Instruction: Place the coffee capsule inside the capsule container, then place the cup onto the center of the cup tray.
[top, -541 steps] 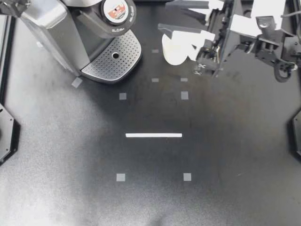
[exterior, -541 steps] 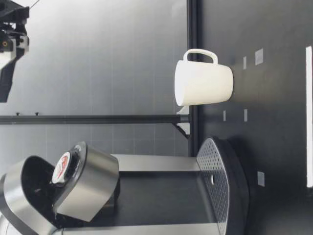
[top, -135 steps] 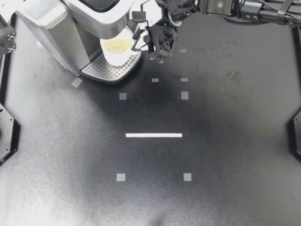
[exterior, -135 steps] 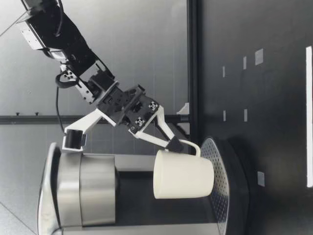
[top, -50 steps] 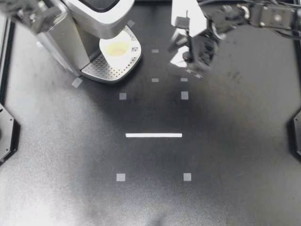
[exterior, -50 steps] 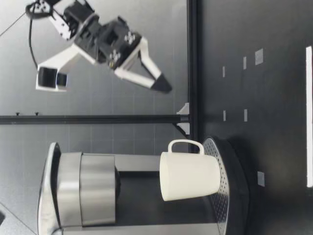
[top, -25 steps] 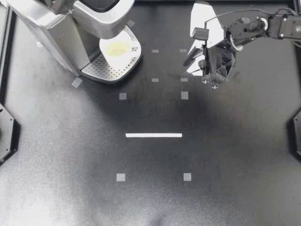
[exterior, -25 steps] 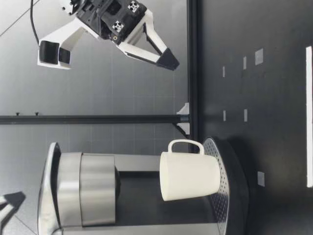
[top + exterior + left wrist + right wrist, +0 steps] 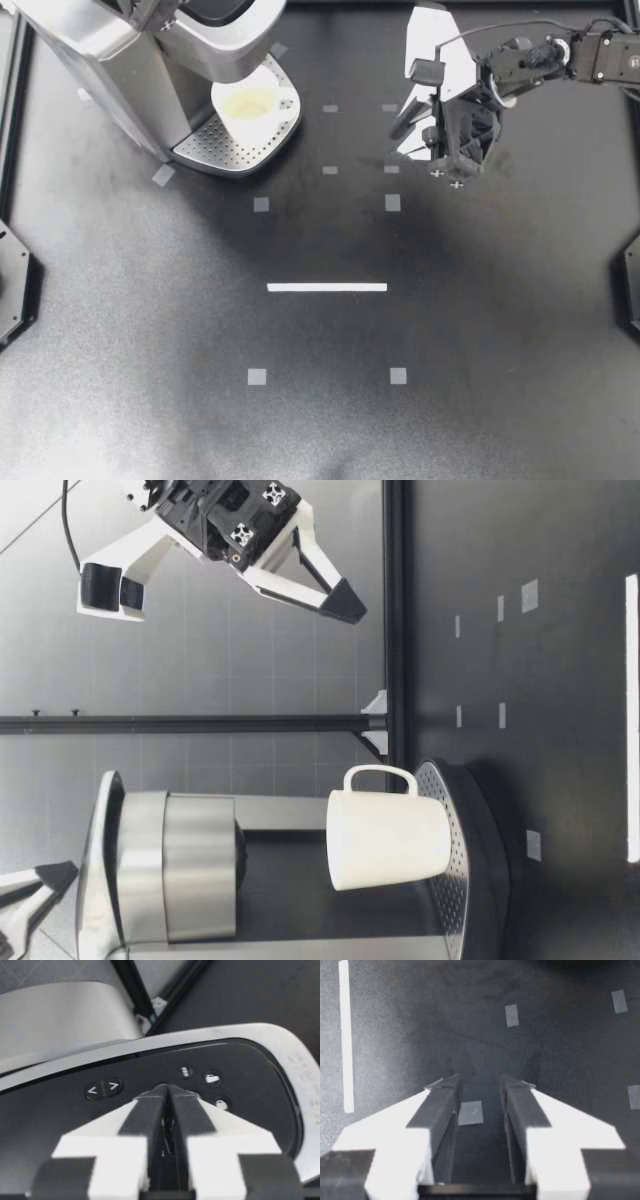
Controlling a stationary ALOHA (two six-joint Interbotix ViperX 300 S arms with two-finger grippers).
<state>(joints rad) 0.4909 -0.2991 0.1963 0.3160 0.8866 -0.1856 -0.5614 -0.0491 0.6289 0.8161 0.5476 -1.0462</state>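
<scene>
— We begin at the fingers. How do they stand?

— The fingers (image 9: 147, 1115) of our left gripper (image 9: 155, 14) are pressed together with nothing between them. Their tips are at the dark panel (image 9: 100, 1091) on the lid (image 9: 230, 40) of the machine (image 9: 100, 60), and seem to touch it. The fingers (image 9: 440, 1105) of our right gripper (image 9: 408, 138) are a little apart and hold nothing. Under them is only the table (image 9: 320, 430) with its tape marks (image 9: 470, 1112).

— And the capsule?

— We cannot see it. The lid is down, so we judge that it is inside.

— The cup?

— The cup (image 9: 250, 103) stands upright on the tray (image 9: 225, 150), under the lid, with its handle toward our right gripper. That gripper hangs above the table, well apart from it.

— Which step is this, then?

— We judge that both placings are done. Next, our left gripper must press a button on the lid without pushing the machine, and our right gripper must keep away from the handle.
</scene>
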